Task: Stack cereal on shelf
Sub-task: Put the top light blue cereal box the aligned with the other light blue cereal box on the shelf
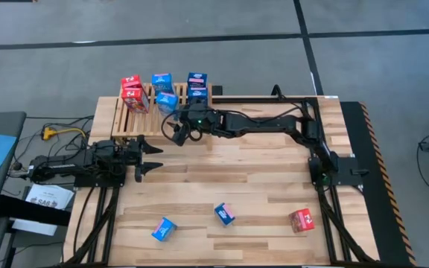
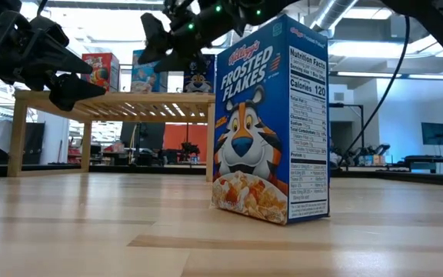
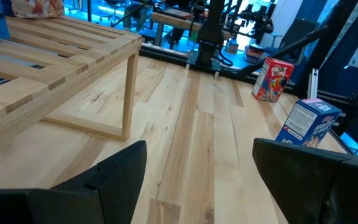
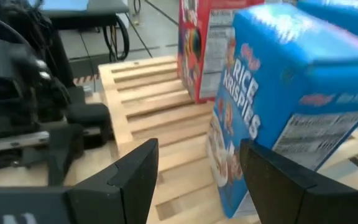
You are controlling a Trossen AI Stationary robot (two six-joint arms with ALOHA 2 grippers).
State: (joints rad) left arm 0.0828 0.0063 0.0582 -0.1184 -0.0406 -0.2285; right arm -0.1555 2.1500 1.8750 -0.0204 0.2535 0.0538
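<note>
The slatted light-wood shelf [image 1: 141, 117] stands at the table's far left. Red cereal boxes [image 1: 132, 92] and blue ones [image 1: 162, 83] [image 1: 196, 84] stand on its slats, some behind others. My right gripper [image 1: 173, 134] hovers open at the shelf's near edge. In its wrist view the fingers [image 4: 197, 168] gape, empty, before a blue Rice Krispies box [image 4: 278, 106] and a red box [image 4: 201, 43] on the shelf [image 4: 148, 99]. My left gripper [image 1: 152, 158] waits open and empty near the shelf's near side [image 3: 197, 168]. Two blue boxes [image 1: 164, 229] [image 1: 225, 214] and a red one [image 1: 302, 220] rest on the tabletop.
The low view is filled by a blue Frosted Flakes box [image 2: 271, 119] standing upright on the planks, with the shelf [image 2: 114, 104] behind it. The left arm's base [image 1: 65, 170] and the right arm's base [image 1: 332, 167] flank the table; bare planks lie between them.
</note>
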